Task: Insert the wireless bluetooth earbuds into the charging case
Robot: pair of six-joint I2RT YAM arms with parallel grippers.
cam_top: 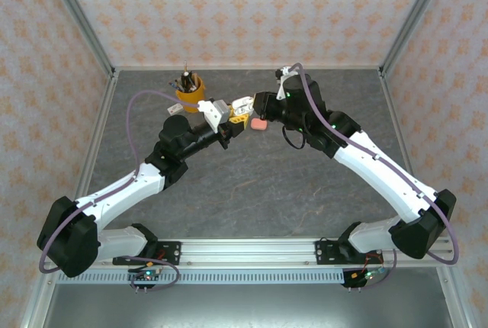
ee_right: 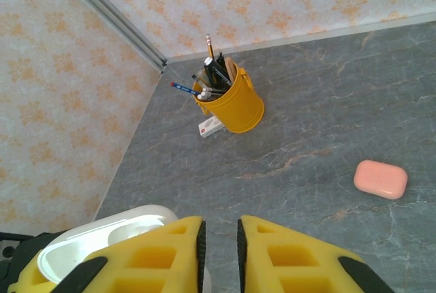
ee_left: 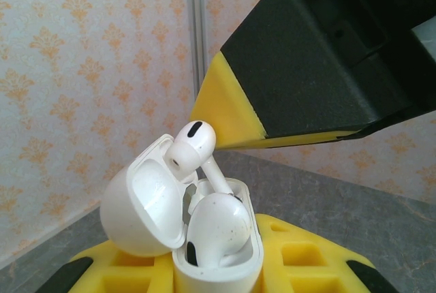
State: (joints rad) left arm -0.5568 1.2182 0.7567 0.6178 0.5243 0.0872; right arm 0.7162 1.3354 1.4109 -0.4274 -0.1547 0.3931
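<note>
My left gripper (ee_left: pixel 211 276) is shut on a white charging case (ee_left: pixel 235 269), which sits upright between its yellow fingers with its lid (ee_left: pixel 139 204) swung open to the left. One white earbud (ee_left: pixel 218 228) lies in the case. A second white earbud (ee_left: pixel 193 143) stands tilted, stem down in the case and head up, against the yellow tip of a right finger (ee_left: pixel 228 119). My right gripper (ee_right: pixel 219 238) hovers at the tilted earbud, jaws a narrow gap apart with bare table showing between them. From above, both grippers (cam_top: pixel 232 112) (cam_top: pixel 249 107) meet at the case (cam_top: pixel 242 104).
A closed salmon-pink case (ee_right: pixel 380 178) lies on the grey table (cam_top: pixel 252 183) just right of the grippers. A yellow cup of pencils (ee_right: pixel 235 105) stands at the back left with a small white box (ee_right: pixel 211 127) beside it. Patterned walls enclose the table.
</note>
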